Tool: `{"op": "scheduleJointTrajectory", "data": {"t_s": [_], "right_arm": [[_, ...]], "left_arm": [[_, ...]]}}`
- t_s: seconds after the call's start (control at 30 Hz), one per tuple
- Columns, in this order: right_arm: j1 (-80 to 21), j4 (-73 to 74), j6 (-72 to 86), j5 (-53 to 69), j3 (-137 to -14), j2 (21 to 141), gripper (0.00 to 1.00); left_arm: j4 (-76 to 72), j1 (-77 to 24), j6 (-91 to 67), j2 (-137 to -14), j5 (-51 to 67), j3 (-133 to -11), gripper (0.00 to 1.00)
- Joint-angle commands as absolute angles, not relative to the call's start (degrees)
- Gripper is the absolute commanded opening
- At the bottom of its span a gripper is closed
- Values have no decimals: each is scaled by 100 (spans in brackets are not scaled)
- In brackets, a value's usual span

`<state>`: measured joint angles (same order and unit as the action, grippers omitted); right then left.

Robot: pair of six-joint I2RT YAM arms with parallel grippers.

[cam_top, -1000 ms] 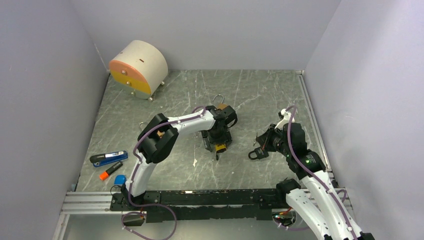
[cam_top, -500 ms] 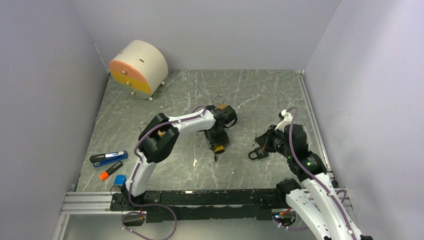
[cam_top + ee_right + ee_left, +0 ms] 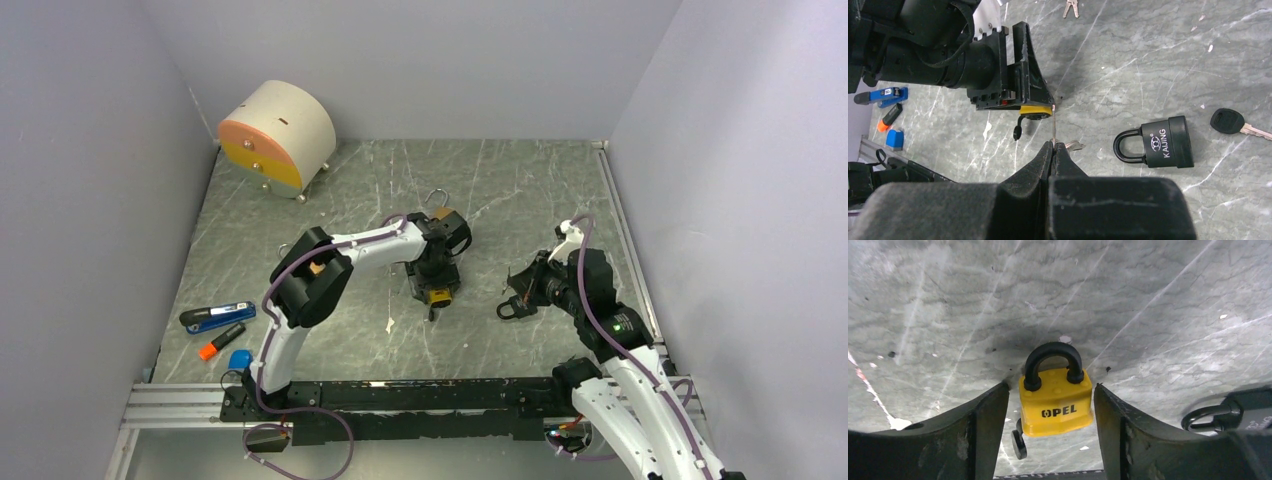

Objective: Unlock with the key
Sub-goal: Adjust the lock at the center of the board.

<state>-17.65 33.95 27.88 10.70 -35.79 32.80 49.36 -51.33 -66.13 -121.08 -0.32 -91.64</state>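
Note:
A yellow OPEL padlock [image 3: 1056, 399] with a black shackle sits between my left gripper's [image 3: 1050, 427] fingers, just above the table. A black keyhole cap hangs from its underside. The padlock also shows in the top view [image 3: 437, 295] and in the right wrist view [image 3: 1035, 111]. My right gripper [image 3: 1053, 144] is shut on a thin silver key [image 3: 1053, 125] that points at the yellow padlock, a short way from it. A black KAIJING padlock [image 3: 1160, 142] lies on the table to its right.
A loose black-headed key [image 3: 1228, 121] lies beyond the black padlock, and silver keys [image 3: 1070, 7] lie farther off. A brass padlock [image 3: 441, 207] sits behind my left arm. A round cream-and-orange drawer box [image 3: 277, 135] stands back left. A blue tool [image 3: 218, 316] and an orange marker [image 3: 221, 341] lie front left.
My left gripper has stayed in place with the yellow padlock. My right gripper has barely moved.

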Motion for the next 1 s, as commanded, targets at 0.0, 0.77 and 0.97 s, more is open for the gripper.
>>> {"op": "scheduleJointTrajectory", "data": {"t_s": [0.0,0.77,0.97], "right_arm": [[-1743,3120,2761,1173,-3507,3270,0],[-1745,3136,2761,1168,-3480,3215,0],[-1745,3138,2755,1186,-3474,3208,0]], "left_arm": [[5161,-5167,-6195,-12001,-778,-9465,69],[6685,-5516,-7113,-12578,-1118,-10677,63],[6776,-5537,-7104,-12787,-1063,-10685,68]]}}
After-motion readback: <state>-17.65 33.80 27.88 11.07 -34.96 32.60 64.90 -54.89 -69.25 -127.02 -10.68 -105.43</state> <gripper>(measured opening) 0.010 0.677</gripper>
